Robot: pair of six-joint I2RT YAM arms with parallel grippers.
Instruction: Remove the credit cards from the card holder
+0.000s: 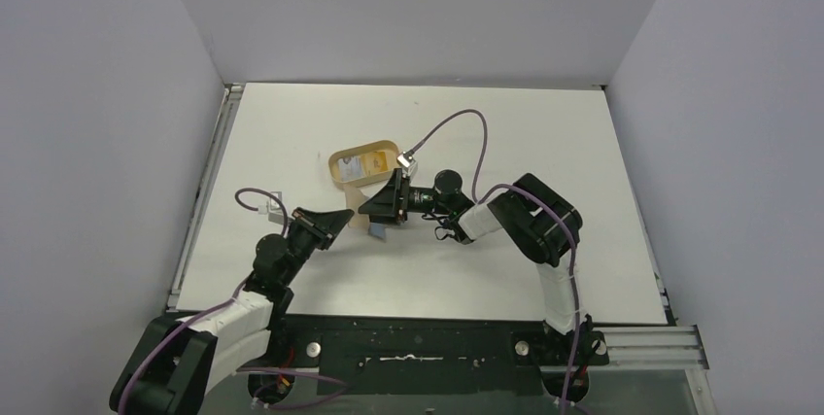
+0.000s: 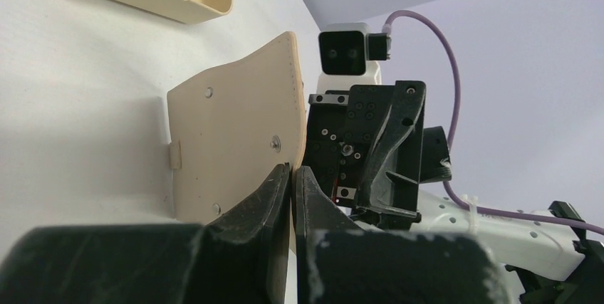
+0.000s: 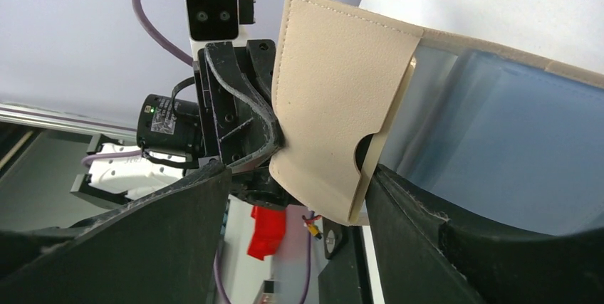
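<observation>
The tan card holder [image 2: 235, 126] is held open above the table between my two grippers, with small snaps on its outer face. My left gripper [image 2: 293, 169] is shut on the edge of one flap. In the right wrist view the inner pocket [image 3: 335, 97] faces me, with clear, bluish plastic sleeves in the other half. My right gripper [image 3: 299, 170] is open around the pocket flap, whose edge lies against one finger [image 3: 427, 226]. From above, the left gripper [image 1: 340, 219], card holder [image 1: 361, 224], bluish sleeves [image 1: 377, 233] and right gripper [image 1: 381, 209] sit close together.
An oval tan tray [image 1: 335, 164] with a yellow inside and a white-and-yellow item stands just behind the grippers; its rim also shows in the left wrist view [image 2: 206, 5]. White walls close the table at the left, back and right.
</observation>
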